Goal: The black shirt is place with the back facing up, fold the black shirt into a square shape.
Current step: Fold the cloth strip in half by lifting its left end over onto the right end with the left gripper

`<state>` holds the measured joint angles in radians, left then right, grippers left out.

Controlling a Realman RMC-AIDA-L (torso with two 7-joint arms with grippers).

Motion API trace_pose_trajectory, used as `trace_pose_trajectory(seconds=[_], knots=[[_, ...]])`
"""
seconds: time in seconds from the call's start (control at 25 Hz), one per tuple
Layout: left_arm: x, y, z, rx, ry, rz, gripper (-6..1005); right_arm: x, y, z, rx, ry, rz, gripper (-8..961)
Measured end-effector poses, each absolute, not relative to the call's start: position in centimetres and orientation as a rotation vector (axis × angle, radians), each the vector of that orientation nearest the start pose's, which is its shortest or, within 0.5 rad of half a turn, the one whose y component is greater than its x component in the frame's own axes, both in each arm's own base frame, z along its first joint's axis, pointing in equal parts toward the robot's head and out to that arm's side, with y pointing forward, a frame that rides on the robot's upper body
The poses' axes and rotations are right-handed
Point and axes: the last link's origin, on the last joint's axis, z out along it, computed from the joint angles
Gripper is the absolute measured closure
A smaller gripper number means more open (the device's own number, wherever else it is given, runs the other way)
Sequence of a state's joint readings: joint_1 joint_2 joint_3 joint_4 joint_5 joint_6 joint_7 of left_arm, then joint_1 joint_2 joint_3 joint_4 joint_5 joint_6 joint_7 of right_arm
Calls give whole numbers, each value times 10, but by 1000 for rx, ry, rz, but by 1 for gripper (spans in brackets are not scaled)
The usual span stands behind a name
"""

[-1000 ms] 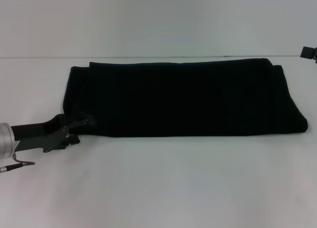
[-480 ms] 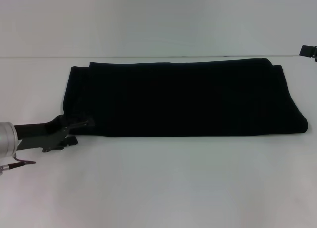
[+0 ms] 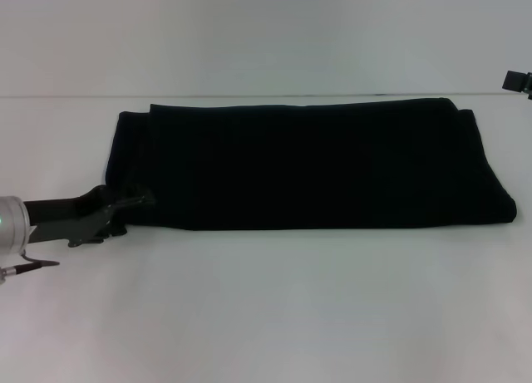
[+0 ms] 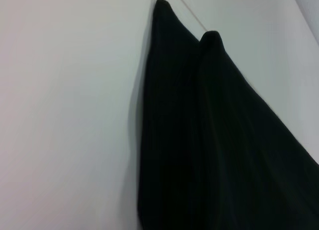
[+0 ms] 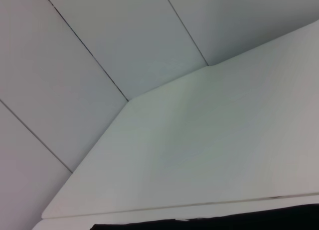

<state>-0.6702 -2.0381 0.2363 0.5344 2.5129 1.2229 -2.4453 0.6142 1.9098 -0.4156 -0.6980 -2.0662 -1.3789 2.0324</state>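
Large plain black soft-fabric shirt (image 3: 307, 163) folded into long band across white surface (image 3: 274, 308), left gripper (image 3: 133, 207) at its near-left corner, open, right gripper (image 3: 517, 81) at far-right edge, its grip state indiscernible.

black shirt (image 3: 307, 163) spanning table (image 3: 274, 308), bare near side

No readable text anywhere — the black shirt (image 3: 307, 163) shows only plain fabric.
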Motion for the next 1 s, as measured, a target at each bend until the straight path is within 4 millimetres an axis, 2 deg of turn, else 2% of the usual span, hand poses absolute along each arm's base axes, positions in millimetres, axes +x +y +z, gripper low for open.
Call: trace_pose_trajectory(seconds=[1.0], knots=[[-319, 387, 14, 2322, 2595, 763, 116, 291, 399, 122, -2098, 1288, 818, 48]])
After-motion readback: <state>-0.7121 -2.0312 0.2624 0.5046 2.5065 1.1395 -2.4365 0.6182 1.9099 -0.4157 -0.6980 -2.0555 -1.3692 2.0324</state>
